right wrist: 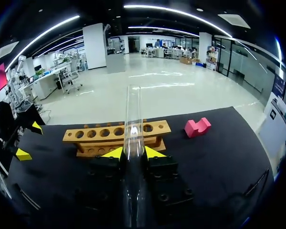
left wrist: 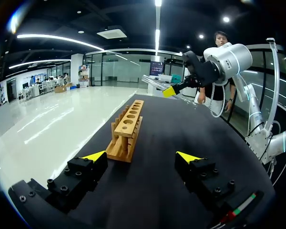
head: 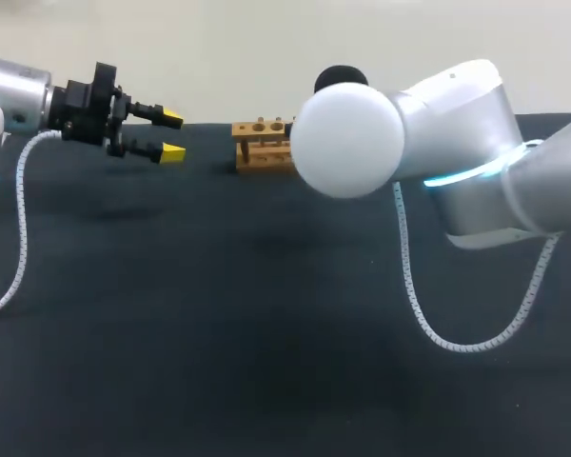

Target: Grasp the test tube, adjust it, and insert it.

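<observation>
A clear glass test tube (right wrist: pixel 132 114) lies lengthwise between the yellow tips of my right gripper (right wrist: pixel 133 152), which is shut on it. The tube points ahead over the wooden rack (right wrist: pixel 117 136), which has a row of several holes. In the left wrist view my right gripper (left wrist: pixel 170 90) holds the test tube (left wrist: pixel 155 82) in the air beyond the far end of the rack (left wrist: pixel 127 128). My left gripper (left wrist: pixel 142 156) hangs open and empty short of the rack's near end. In the head view the left gripper (head: pixel 172 135) is left of the rack (head: pixel 263 145); my right arm's elbow (head: pixel 347 138) hides the right gripper.
A pink notched block (right wrist: pixel 197 127) lies on the dark table (head: pixel 219 314) just past the rack's end, on the side away from my left gripper (right wrist: pixel 26 140). White cables (head: pixel 414 295) hang from both arms over the table.
</observation>
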